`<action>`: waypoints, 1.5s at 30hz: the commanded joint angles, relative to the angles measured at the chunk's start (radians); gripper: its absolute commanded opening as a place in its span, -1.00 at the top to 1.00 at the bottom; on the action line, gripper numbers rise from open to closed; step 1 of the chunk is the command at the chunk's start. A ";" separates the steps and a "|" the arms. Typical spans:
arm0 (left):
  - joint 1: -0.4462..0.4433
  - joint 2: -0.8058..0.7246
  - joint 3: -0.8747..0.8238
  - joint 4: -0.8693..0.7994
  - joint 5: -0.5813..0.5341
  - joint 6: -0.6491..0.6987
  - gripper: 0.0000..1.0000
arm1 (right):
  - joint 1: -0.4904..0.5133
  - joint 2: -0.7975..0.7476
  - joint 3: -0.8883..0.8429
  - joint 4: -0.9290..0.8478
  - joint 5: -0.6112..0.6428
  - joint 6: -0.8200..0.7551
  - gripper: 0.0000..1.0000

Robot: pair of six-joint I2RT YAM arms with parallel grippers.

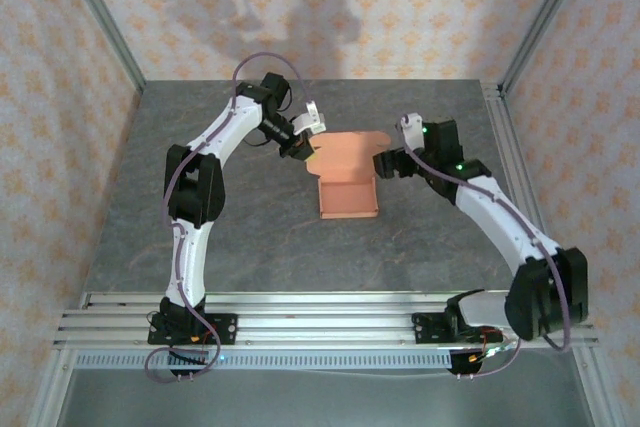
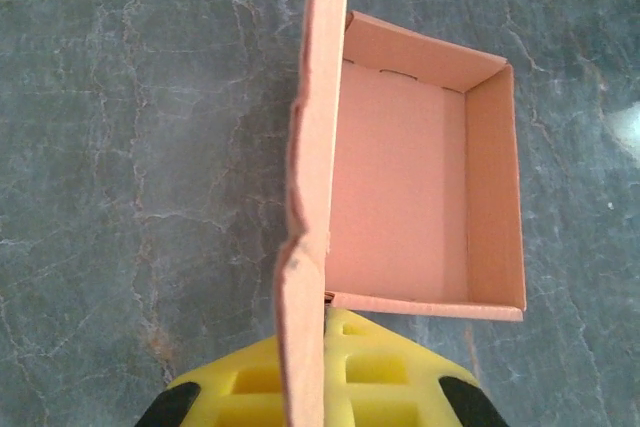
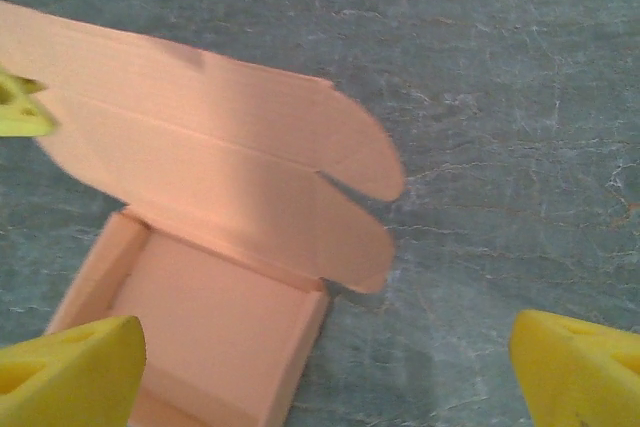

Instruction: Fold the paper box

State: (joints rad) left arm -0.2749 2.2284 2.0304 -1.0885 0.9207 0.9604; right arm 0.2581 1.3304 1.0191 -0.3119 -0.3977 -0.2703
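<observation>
**Box tray formed, lid pinched upright by left gripper**

The table (image 1: pixel 219 240) is grey and marbled, and both arms reach over its middle. Your left arm (image 1: pixel 205 182) bends up from its base and curls inward, wrist turned toward the centre. Your right arm (image 1: pixel 490 212) stretches low and diagonal from its base, wrist aimed left.

The paper box (image 1: pixel 347 192) sits at mid-table between the two wrists. Its long axis runs away from the arm bases, with the tray (image 1: pixel 348 199) nearer them and the lid (image 1: pixel 350 152) at the far end. The tray lies flat with its mouth upward and its walls raised; its floor shows bare pink card. The lid stands up from the tray's far wall and reads edge-on in the left wrist view. Two rounded flaps (image 3: pixel 365 197) finish its right end.

The left gripper (image 1: pixel 306 153) is clenched on the lid's left edge, with card between its yellow fingers (image 2: pixel 385 377). The right gripper (image 1: pixel 386 163) is released, its fingers (image 3: pixel 70 372) spread wide. It hangs just beside the flaps, over the tray's right corner, touching nothing that you can see.
</observation>
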 commanded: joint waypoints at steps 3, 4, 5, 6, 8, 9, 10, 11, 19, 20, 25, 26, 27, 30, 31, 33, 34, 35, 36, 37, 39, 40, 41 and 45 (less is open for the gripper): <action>0.005 -0.041 -0.020 -0.084 0.008 0.053 1.00 | -0.077 0.097 0.127 -0.060 -0.187 -0.155 -0.86; 0.005 -0.053 -0.035 -0.083 0.006 0.060 1.00 | -0.090 0.122 0.151 -0.096 -0.225 -0.193 -0.85; 0.005 -0.061 -0.049 -0.083 0.005 0.066 1.00 | -0.099 0.142 0.174 -0.128 -0.255 -0.226 -0.85; 0.004 -0.069 -0.061 -0.081 0.009 0.069 1.00 | -0.110 0.165 0.202 -0.170 -0.289 -0.265 -0.83; 0.005 -0.076 -0.078 -0.078 0.007 0.072 1.00 | -0.114 0.208 0.252 -0.239 -0.334 -0.344 -0.82; 0.004 -0.078 -0.087 -0.070 -0.001 0.071 1.00 | -0.115 0.232 0.278 -0.273 -0.346 -0.380 -0.83; 0.005 -0.081 -0.098 -0.064 -0.006 0.071 1.00 | -0.116 0.256 0.308 -0.308 -0.353 -0.416 -0.82; 0.004 -0.084 -0.105 -0.056 -0.010 0.070 1.00 | -0.115 0.278 0.338 -0.351 -0.367 -0.454 -0.81; 0.005 -0.075 -0.124 -0.033 -0.008 0.070 1.00 | -0.111 0.373 0.415 -0.522 -0.418 -0.649 -0.55; 0.003 -0.075 -0.124 -0.032 -0.007 0.070 1.00 | -0.111 0.379 0.414 -0.527 -0.419 -0.654 -0.47; -0.001 -0.075 -0.127 -0.023 -0.008 0.064 1.00 | -0.093 0.407 0.424 -0.590 -0.419 -0.700 -0.07; -0.002 -0.077 -0.128 -0.021 -0.006 0.065 1.00 | -0.091 0.411 0.426 -0.592 -0.418 -0.705 0.02; -0.003 -0.076 -0.129 -0.019 -0.006 0.063 1.00 | -0.088 0.419 0.428 -0.593 -0.415 -0.706 0.06; -0.006 -0.076 -0.131 -0.014 -0.006 0.062 1.00 | -0.078 0.443 0.452 -0.603 -0.407 -0.711 0.10; -0.007 -0.075 -0.129 -0.014 -0.006 0.061 1.00 | -0.074 0.453 0.464 -0.610 -0.404 -0.714 0.19; -0.007 -0.073 -0.128 -0.013 -0.005 0.061 1.00 | -0.070 0.469 0.485 -0.620 -0.397 -0.715 0.28; -0.007 -0.073 -0.128 -0.014 -0.005 0.062 1.00 | -0.070 0.479 0.497 -0.626 -0.395 -0.715 0.33; -0.007 -0.071 -0.128 -0.014 -0.004 0.061 1.00 | -0.069 0.484 0.505 -0.631 -0.395 -0.718 0.40; -0.008 -0.070 -0.128 -0.012 -0.004 0.060 1.00 | -0.069 0.489 0.513 -0.639 -0.397 -0.722 0.43; -0.009 -0.072 -0.128 -0.011 -0.004 0.058 1.00 | -0.070 0.494 0.517 -0.648 -0.397 -0.730 0.44; -0.010 -0.073 -0.128 -0.008 -0.003 0.057 1.00 | -0.069 0.503 0.529 -0.669 -0.394 -0.743 0.44; -0.010 -0.075 -0.128 -0.006 -0.003 0.057 1.00 | -0.069 0.508 0.532 -0.674 -0.391 -0.745 0.43; -0.011 -0.076 -0.128 -0.004 -0.003 0.056 1.00 | -0.069 0.514 0.537 -0.679 -0.388 -0.747 0.43; -0.012 -0.081 -0.128 -0.004 0.001 0.055 1.00 | -0.069 0.531 0.557 -0.698 -0.386 -0.757 0.44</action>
State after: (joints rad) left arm -0.2779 2.1811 1.9099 -1.0946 0.9310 1.0042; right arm 0.1856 1.8423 1.5394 -0.9577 -0.7822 -0.9928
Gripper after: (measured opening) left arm 0.056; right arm 0.283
